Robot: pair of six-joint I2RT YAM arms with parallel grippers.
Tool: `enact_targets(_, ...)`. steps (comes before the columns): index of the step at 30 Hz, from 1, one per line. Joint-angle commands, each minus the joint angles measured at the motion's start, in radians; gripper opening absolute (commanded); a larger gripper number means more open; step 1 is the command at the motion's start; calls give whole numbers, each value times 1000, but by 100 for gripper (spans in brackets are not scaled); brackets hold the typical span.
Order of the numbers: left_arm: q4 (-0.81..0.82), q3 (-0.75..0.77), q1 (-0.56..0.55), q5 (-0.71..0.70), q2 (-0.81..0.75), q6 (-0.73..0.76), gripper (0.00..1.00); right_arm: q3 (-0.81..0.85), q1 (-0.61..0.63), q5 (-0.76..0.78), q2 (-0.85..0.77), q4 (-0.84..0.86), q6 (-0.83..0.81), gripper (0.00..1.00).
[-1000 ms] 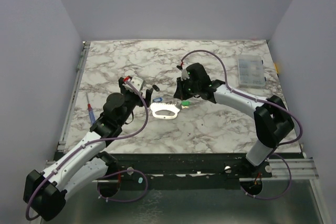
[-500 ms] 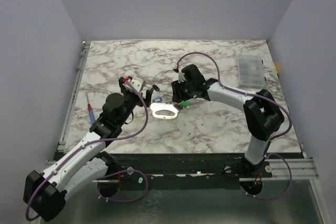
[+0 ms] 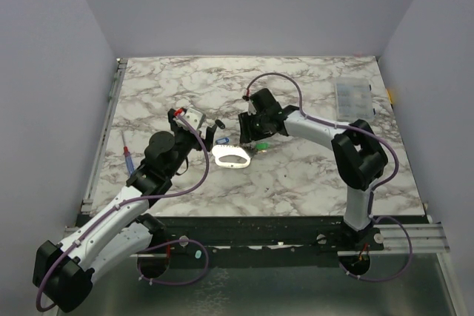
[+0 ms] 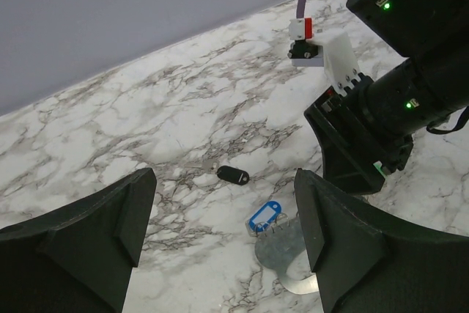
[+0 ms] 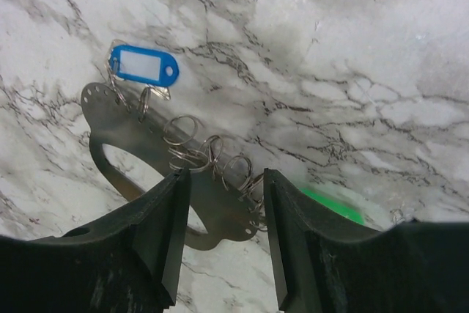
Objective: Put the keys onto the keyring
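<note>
The keyring shows as a flat silvery plate (image 5: 130, 131) with several wire rings (image 5: 212, 153) along its edge; it lies on the marble top (image 3: 232, 155). The blue key tag (image 5: 144, 64) lies at the plate's left end, touching a ring; it also shows in the left wrist view (image 4: 264, 216) and the top view (image 3: 224, 140). The green key tag (image 5: 333, 207) lies partly hidden behind my right finger, and shows in the top view (image 3: 261, 145). My right gripper (image 5: 225, 181) is open, its jaws straddling the rings just above the plate. My left gripper (image 4: 220, 254) is open and empty, left of the plate.
A small black tag with a key (image 4: 233, 176) lies beyond the blue tag. A clear compartment box (image 3: 352, 101) stands at the far right. A blue-and-red pen-like tool (image 3: 128, 159) lies near the table's left edge. The two grippers (image 3: 250, 137) are close together.
My right gripper has moved a little down, over the plate's rings, and its elbow has swung inward. The left arm, plate and tags have not moved.
</note>
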Motion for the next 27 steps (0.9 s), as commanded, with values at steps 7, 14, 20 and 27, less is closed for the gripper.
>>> enact_targets(7, 13, -12, -3, 21, -3, 11, 84, -183, 38, -93, -65, 74, 60, 48)
enact_targets(14, 13, -11, -3, 26, 3, 10, 83, -230, 39, -58, -150, 116, 64, 52)
enact_targets(20, 14, -9, -3, 27, 3, 10, 83, -206, 39, 60, -204, 106, 108, 54)
enact_targets(27, 11, -9, -2, 27, 0, 12, 83, -127, 38, 133, -117, -1, 131, 49)
